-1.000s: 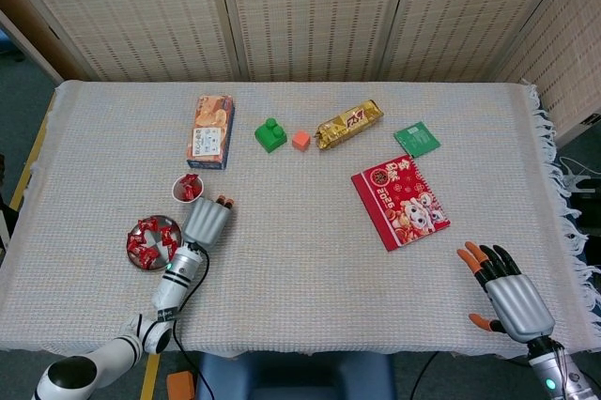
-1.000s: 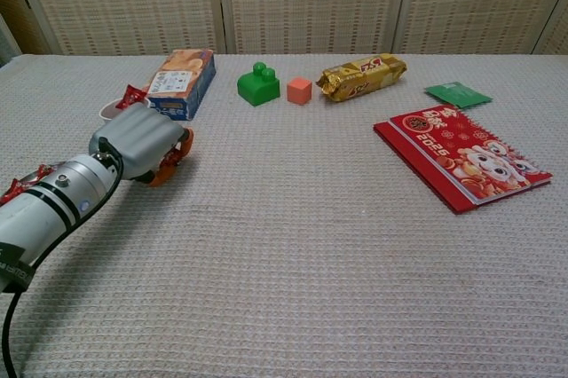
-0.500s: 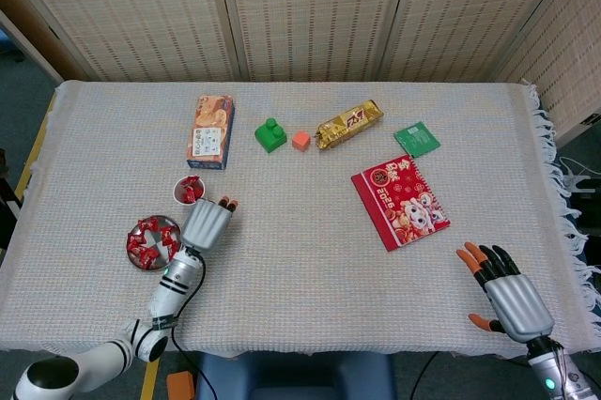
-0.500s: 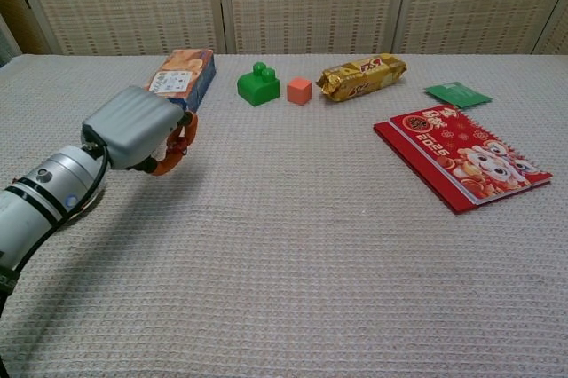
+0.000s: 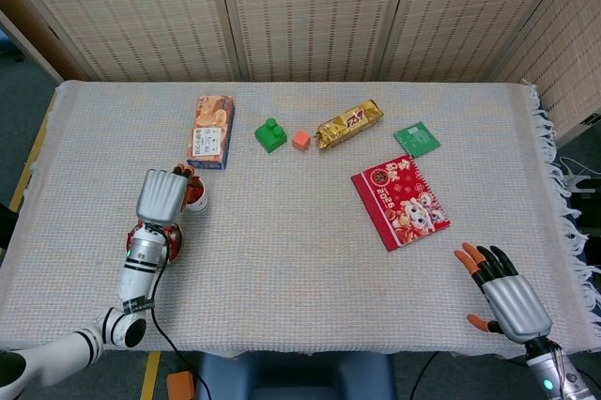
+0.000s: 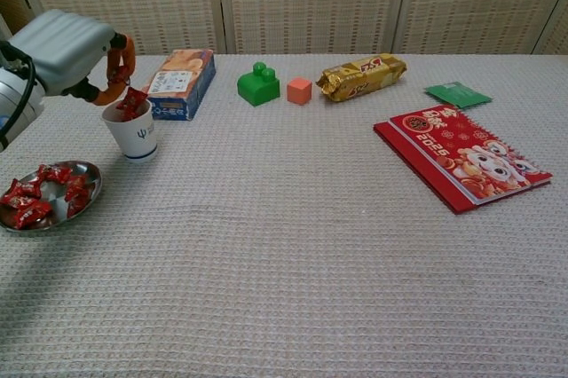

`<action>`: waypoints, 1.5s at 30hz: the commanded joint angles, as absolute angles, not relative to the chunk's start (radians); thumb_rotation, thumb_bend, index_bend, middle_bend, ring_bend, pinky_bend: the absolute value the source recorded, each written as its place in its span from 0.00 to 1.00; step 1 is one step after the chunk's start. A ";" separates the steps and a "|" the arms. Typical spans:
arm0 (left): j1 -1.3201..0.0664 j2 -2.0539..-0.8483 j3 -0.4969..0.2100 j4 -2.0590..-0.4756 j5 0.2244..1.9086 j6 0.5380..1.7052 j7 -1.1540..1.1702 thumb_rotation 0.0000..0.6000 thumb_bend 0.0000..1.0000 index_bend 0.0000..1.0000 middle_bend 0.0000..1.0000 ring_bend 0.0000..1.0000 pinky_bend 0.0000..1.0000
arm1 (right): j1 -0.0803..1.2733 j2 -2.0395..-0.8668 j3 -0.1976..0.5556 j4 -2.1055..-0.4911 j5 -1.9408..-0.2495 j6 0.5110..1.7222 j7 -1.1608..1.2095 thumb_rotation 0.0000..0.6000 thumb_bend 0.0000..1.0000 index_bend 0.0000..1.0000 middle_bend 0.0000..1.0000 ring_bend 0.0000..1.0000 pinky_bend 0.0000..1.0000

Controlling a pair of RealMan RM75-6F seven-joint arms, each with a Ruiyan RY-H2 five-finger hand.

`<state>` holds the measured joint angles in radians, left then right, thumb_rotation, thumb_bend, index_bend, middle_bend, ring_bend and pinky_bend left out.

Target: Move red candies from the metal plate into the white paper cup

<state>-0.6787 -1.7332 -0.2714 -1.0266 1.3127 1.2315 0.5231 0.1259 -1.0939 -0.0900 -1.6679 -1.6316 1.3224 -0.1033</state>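
The white paper cup [image 6: 133, 137] stands left of centre with red candies [image 6: 131, 103] heaped in its mouth. Front-left of it lies the metal plate [image 6: 92, 190], holding several red candies [image 6: 35, 193]. My left hand [image 6: 67, 45] hovers just above and left of the cup, its fingers [image 6: 116, 66] curled down over the rim; I see a red candy between them. In the head view that hand [image 5: 161, 195] sits beside the cup [image 5: 197, 201], and its forearm covers most of the plate. My right hand [image 5: 502, 297] is at the table's front right, fingers spread, holding nothing.
A snack box [image 6: 182, 82] lies just behind the cup. Further right are a green block [image 6: 258, 83], an orange cube [image 6: 299, 90], a gold snack bar [image 6: 361, 76], a green packet [image 6: 457, 94] and a red calendar [image 6: 461, 158].
My left hand rose from the table right of the cup and swung left, and now hangs over the cup's rim. The plate shows again in the chest view. My right hand barely shifted.
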 commanded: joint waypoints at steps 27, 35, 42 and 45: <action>-0.685 -1.762 -0.209 -0.972 1.317 1.197 0.516 1.00 0.44 0.30 0.27 0.92 1.00 | 0.122 -1.093 -0.087 -1.671 -1.626 1.329 -0.101 1.00 0.06 0.00 0.00 0.00 0.00; -0.628 -1.683 -0.164 -1.099 1.382 1.287 0.463 1.00 0.44 0.30 0.30 0.92 1.00 | 0.121 -1.096 -0.087 -1.671 -1.627 1.329 -0.107 1.00 0.06 0.00 0.00 0.00 0.00; -0.472 -1.522 -0.039 -1.294 1.475 1.426 0.318 1.00 0.44 0.26 0.30 0.92 1.00 | 0.121 -1.098 -0.092 -1.670 -1.640 1.331 -0.109 1.00 0.06 0.00 0.00 0.00 0.00; -0.393 -1.451 0.037 -1.349 1.512 1.471 0.199 1.00 0.44 0.22 0.29 0.83 1.00 | 0.120 -1.100 -0.096 -1.667 -1.655 1.339 -0.109 1.00 0.06 0.00 0.00 0.00 0.00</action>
<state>-0.4718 -1.5256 -0.0389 -1.2845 1.4659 1.4162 0.3031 0.1208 -1.0987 -0.0942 -1.6685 -1.6505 1.3354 -0.1087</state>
